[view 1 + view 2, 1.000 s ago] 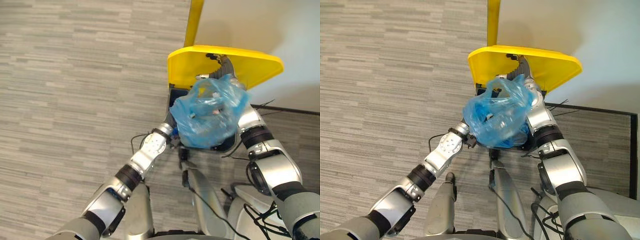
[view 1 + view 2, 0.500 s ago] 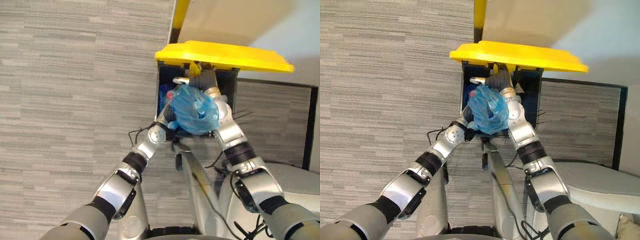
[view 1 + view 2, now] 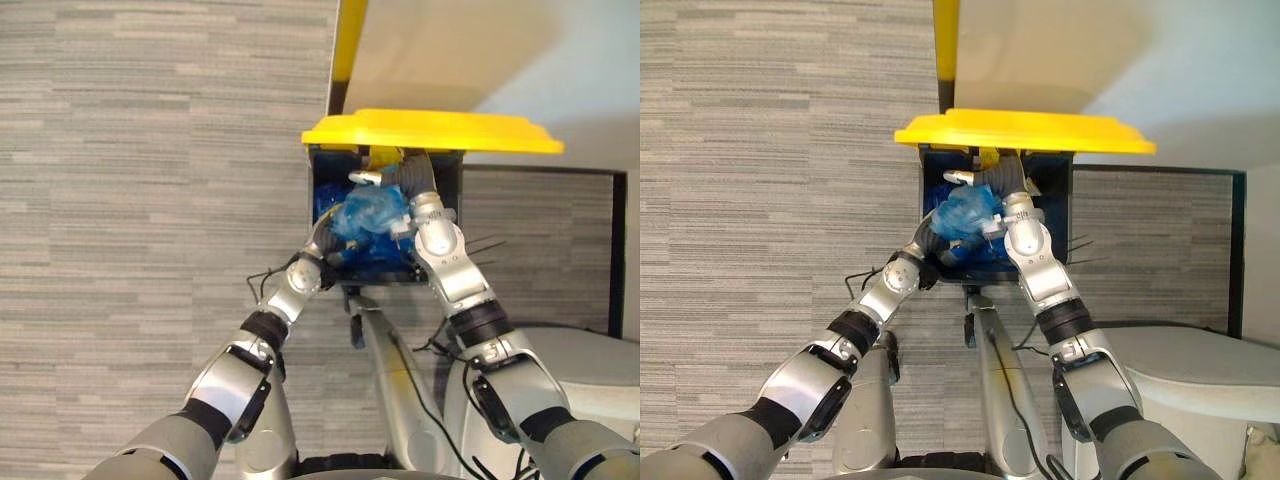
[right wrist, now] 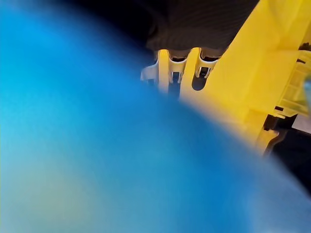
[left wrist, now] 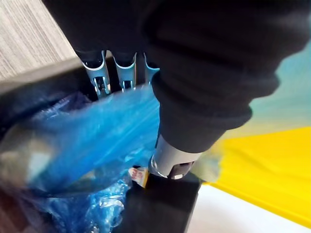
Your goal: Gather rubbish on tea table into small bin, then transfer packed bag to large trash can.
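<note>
Fingers of the left hand run down into the blue bag with their tips hidden, so their grip cannot be told. It is the same for the right hand, though it has a white fingertip in view beside the blue plastic just under the raised yellow lid. Both arms reach forward into the dark large trash can. The left comes from below the bag and the right from above it. The bag sits inside the can's mouth.
</note>
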Controlling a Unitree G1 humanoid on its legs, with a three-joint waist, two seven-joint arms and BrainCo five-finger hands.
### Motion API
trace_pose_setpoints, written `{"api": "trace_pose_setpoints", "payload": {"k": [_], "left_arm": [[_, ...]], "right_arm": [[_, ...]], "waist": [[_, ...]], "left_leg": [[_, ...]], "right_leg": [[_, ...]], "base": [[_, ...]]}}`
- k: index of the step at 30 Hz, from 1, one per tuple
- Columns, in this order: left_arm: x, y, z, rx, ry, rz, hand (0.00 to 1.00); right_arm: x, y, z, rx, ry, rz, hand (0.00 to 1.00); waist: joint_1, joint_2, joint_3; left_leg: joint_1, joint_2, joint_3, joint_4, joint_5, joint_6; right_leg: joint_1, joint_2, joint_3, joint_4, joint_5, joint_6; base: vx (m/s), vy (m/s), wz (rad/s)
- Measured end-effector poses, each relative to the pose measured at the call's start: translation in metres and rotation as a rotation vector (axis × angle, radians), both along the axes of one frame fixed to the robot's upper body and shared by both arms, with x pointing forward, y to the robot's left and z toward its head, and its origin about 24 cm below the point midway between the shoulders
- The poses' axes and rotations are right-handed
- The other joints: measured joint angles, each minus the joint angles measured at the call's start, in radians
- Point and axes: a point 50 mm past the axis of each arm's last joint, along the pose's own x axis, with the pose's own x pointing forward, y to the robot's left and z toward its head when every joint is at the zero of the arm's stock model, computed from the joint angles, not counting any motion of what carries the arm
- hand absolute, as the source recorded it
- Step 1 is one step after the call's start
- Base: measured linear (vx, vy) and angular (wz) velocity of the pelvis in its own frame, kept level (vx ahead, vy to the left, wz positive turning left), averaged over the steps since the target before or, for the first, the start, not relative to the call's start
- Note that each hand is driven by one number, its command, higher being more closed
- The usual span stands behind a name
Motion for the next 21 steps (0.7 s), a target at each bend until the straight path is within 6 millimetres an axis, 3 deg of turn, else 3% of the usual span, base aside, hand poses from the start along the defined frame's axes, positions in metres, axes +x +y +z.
{"api": "trace_pose_setpoints", "payload": {"k": [4, 6, 9, 11, 14, 15, 16, 18, 20, 21], "left_arm": [[-0.023, 0.031, -0.039, 0.006, 0.126, 0.065, 0.0], [-0.045, 0.053, -0.063, -0.013, 0.206, 0.111, 0.0], [-0.069, 0.073, -0.082, -0.056, 0.258, 0.16, 0.0], [-0.088, 0.098, -0.091, -0.084, 0.28, 0.237, 0.0], [-0.123, 0.131, -0.107, -0.114, 0.339, 0.359, 0.0], [-0.15, 0.144, -0.119, -0.144, 0.386, 0.44, 0.0], [-0.162, 0.15, -0.124, -0.152, 0.412, 0.475, 0.0], [-0.201, 0.165, -0.138, -0.167, 0.502, 0.555, 0.0], [-0.214, 0.168, -0.141, -0.17, 0.523, 0.573, 0.0], [-0.228, 0.169, -0.142, -0.181, 0.544, 0.583, 0.0]], "right_arm": [[-0.011, -0.018, -0.035, -0.02, 0.107, -0.033, 0.0], [-0.025, -0.03, -0.067, -0.018, 0.208, -0.054, 0.0], [-0.043, -0.04, -0.098, -0.023, 0.308, -0.069, 0.0], [-0.059, -0.041, -0.12, -0.015, 0.383, -0.061, 0.0], [-0.083, -0.045, -0.149, -0.037, 0.488, -0.063, 0.0], [-0.096, -0.048, -0.162, -0.04, 0.545, -0.056, 0.0], [-0.103, -0.05, -0.169, -0.04, 0.575, -0.058, 0.0], [-0.145, -0.069, -0.205, -0.023, 0.743, -0.113, 0.0], [-0.163, -0.075, -0.218, -0.019, 0.811, -0.137, 0.0], [-0.196, -0.085, -0.237, -0.016, 0.919, -0.188, 0.0]], "waist": [[-0.013, -0.005, -0.04], [-0.012, -0.003, -0.091], [-0.009, -0.006, -0.099], [0.01, -0.036, -0.12], [0.024, -0.052, -0.142], [0.039, -0.046, -0.147], [0.039, -0.038, -0.149], [0.025, -0.016, -0.192], [0.019, -0.021, -0.217], [0.022, -0.036, -0.243]], "left_leg": [[0.064, -0.011, -0.002, -0.024, 0.015, 0.016], [0.102, -0.019, -0.01, -0.025, 0.015, 0.017], [0.155, -0.034, 0.002, 0.01, 0.011, 0.026], [0.173, -0.072, 0.023, 0.015, 0.02, 0.059], [0.167, -0.092, 0.07, 0.037, 0.04, 0.123], [0.163, -0.08, 0.109, 0.026, 0.053, 0.146], [0.165, -0.073, 0.115, 0.021, 0.054, 0.149], [0.177, -0.056, 0.111, -0.071, 0.113, 0.146], [0.177, -0.055, 0.104, -0.109, 0.139, 0.142], [0.169, -0.053, 0.092, -0.146, 0.164, 0.119]], "right_leg": [[0.066, -0.02, -0.007, -0.009, -0.005, 0.007], [0.121, -0.033, -0.016, -0.023, -0.005, 0.008], [0.217, -0.053, -0.028, -0.034, -0.006, 0.014], [0.23, -0.083, -0.012, -0.04, 0.014, 0.04], [0.25, -0.107, 0.016, -0.125, 0.073, 0.082], [0.217, -0.137, -0.011, -0.045, 0.04, 0.071], [0.194, -0.138, -0.018, 0.052, 0.022, 0.045], [0.182, -0.141, -0.027, 0.37, -0.048, 0.005], [0.215, -0.145, -0.024, 0.442, -0.067, 0.001], [0.288, -0.148, -0.026, 0.423, -0.117, 0.025]], "base": [[0.02, 0.048, 0.17], [0.04, 0.066, 0.18], [-0.07, 0.126, 0.29], [-0.14, 0.107, -0.02], [-0.23, 0.112, -0.31], [-0.3, 0.059, -0.55], [-0.35, 0.056, -0.54], [-0.17, -0.026, -0.01], [-0.03, -0.121, 0.14], [-0.11, -0.208, 0.15]]}}
